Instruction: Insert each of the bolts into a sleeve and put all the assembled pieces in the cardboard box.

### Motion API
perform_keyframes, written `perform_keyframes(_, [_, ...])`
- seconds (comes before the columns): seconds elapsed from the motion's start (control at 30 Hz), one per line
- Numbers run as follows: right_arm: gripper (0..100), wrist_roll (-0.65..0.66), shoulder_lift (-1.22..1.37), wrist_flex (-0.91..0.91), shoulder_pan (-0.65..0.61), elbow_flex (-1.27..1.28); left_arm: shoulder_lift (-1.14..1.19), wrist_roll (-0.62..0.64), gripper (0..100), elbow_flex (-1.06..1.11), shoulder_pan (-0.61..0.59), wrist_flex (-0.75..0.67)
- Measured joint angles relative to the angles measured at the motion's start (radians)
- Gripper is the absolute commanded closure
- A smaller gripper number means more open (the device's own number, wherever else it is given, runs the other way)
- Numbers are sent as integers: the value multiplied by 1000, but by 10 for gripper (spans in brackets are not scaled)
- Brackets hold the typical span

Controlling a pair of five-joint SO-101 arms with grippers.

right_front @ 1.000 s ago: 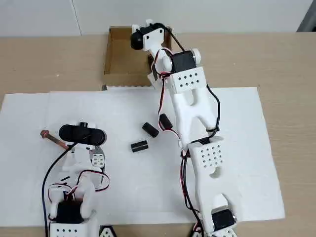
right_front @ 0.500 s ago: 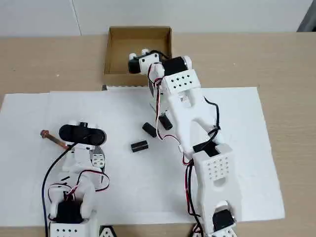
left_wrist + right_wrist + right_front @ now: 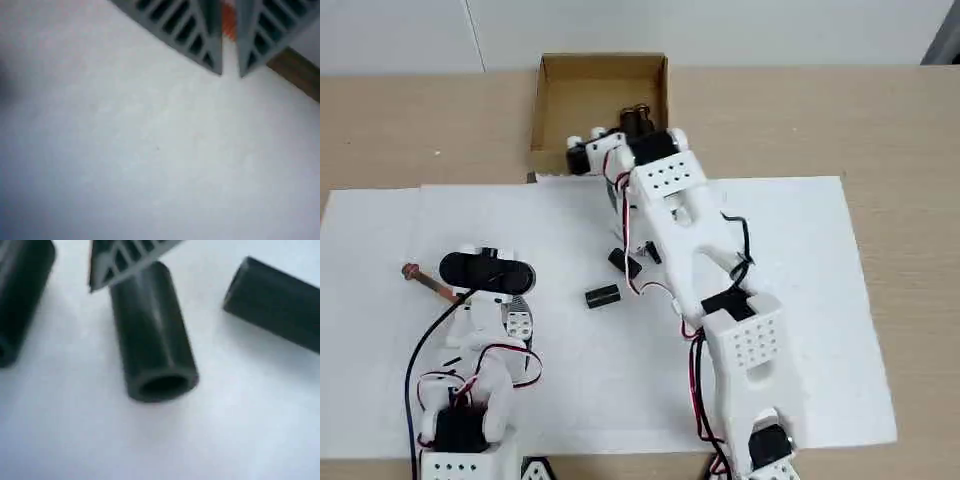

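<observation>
Near the paper's (image 3: 380, 350) left edge, left gripper (image 3: 230, 74) pinches bolt (image 3: 425, 281), well apart from sleeves (image 3: 603, 296).

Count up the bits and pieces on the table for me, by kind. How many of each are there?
sleeves: 3
bolt: 1
box: 1
Total: 5
</observation>
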Motion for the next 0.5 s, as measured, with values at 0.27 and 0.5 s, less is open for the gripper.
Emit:
perform_keyframes(0.27, [855,0,89,-38,8,0,0,0,994,0,0,0])
perform_keyframes(0.5, [883,0,124,-46,8,-8,0,0,994,0,0,0])
